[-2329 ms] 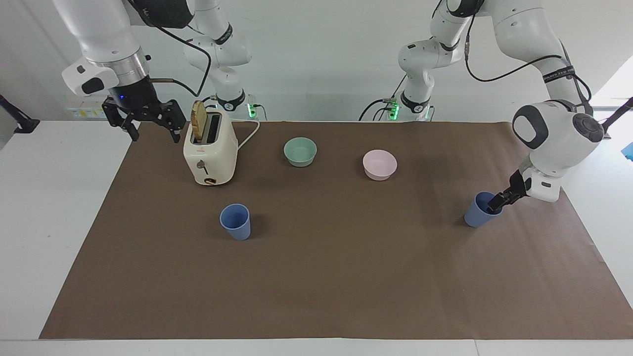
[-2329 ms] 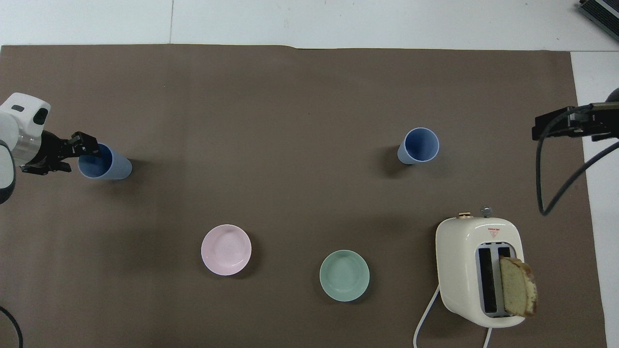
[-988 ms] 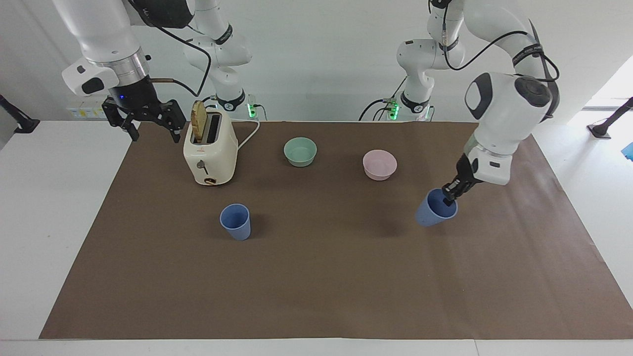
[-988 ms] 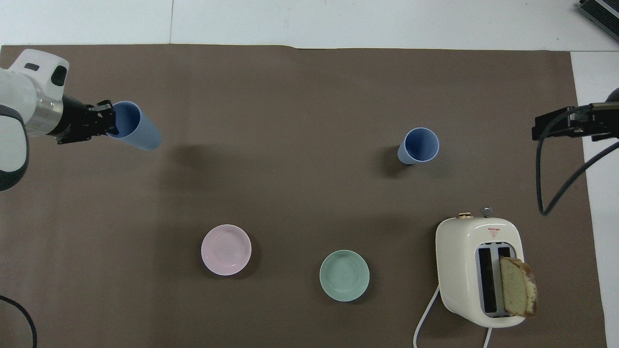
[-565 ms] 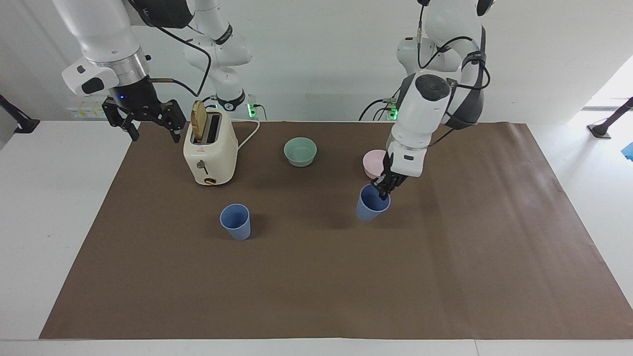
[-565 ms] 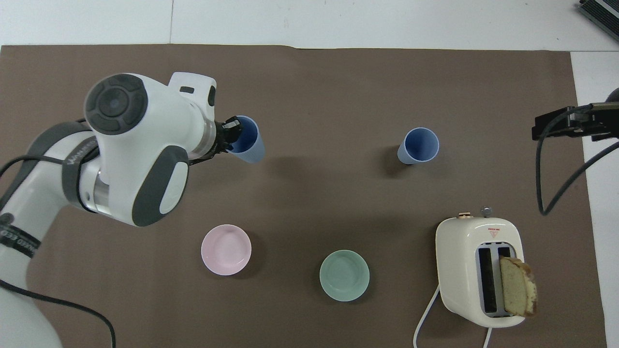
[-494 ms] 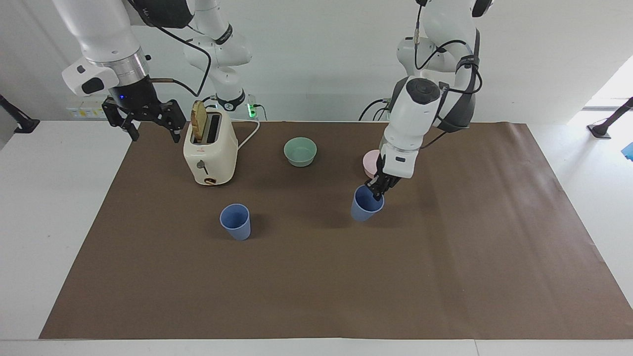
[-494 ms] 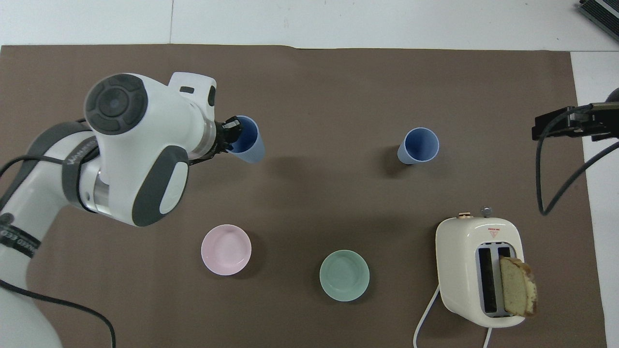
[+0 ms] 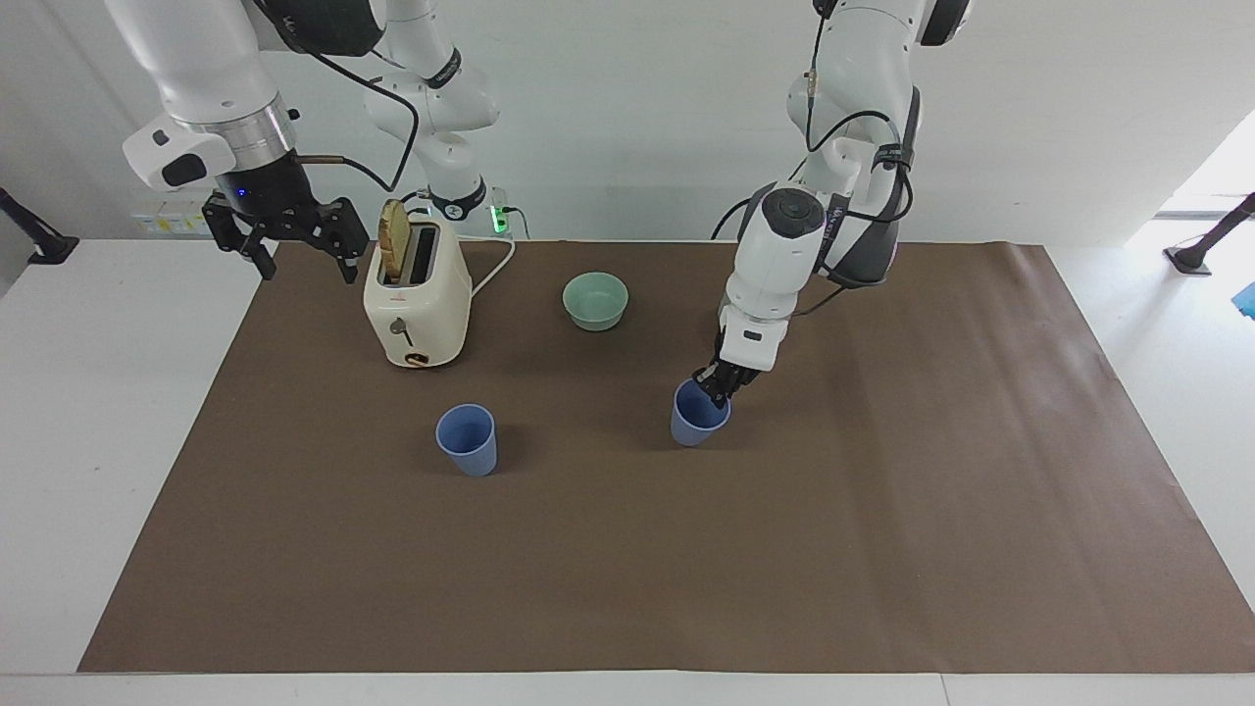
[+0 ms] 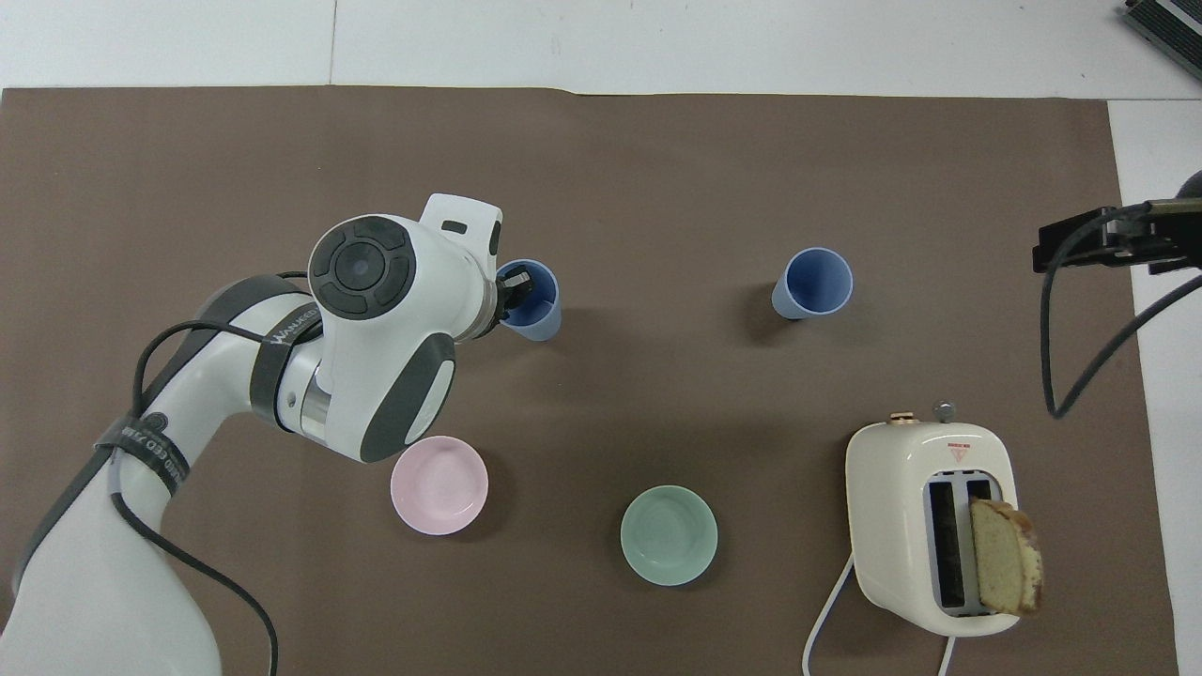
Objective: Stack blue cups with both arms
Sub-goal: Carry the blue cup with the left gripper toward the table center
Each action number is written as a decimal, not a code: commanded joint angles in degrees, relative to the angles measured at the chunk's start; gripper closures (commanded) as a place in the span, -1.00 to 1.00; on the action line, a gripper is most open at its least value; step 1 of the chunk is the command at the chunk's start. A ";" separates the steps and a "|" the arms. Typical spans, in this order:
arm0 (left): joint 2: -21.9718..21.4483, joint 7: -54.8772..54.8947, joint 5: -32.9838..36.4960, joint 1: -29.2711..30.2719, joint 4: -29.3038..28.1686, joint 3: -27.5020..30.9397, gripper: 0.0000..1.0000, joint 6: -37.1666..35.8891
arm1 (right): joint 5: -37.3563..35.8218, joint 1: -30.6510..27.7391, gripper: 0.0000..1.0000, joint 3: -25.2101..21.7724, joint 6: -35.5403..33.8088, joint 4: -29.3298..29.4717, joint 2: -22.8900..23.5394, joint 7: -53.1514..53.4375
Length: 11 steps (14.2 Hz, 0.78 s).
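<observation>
Your left gripper is clamped on one blue cup's rim over the mat's middle, the other blue cup stands toward the right arm's end, and the right gripper waits, jaws apart, so stacking remains undone.

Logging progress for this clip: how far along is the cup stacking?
Nothing is stacked yet. The left gripper holds one matte blue plastic cup by its rim. The second blue cup stands apart on the brown mat; nesting remains. The right gripper waits open beside the cream toaster.
</observation>
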 commanded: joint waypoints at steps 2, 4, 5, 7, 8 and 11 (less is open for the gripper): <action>0.62 -2.31 1.58 -2.18 -1.28 1.05 1.00 3.35 | 0.26 -0.49 -1.00 0.26 -0.41 -0.91 -0.82 -0.90; 0.53 -2.31 1.58 -2.45 -1.71 1.06 1.00 3.43 | 0.17 -0.49 -1.00 0.25 -0.41 -0.91 -0.82 -0.99; 0.44 -2.40 1.58 -2.54 -1.89 1.06 1.00 3.44 | 0.17 -0.49 -1.00 0.26 -0.41 -0.91 -0.82 -0.90; 0.35 -2.40 1.50 -2.71 -2.24 0.97 1.00 3.52 | 0.26 -0.49 -1.00 0.26 -0.41 -0.91 -0.82 -0.90; 0.26 -2.57 1.49 -2.80 -2.68 0.97 1.00 3.52 | 0.26 -0.49 -1.00 0.17 -0.41 -0.91 -0.82 -0.90; 0.26 -3.37 1.49 -2.80 -2.86 0.88 0.87 4.05 | 0.17 -0.49 -1.00 0.17 -0.41 -0.91 -0.82 -0.90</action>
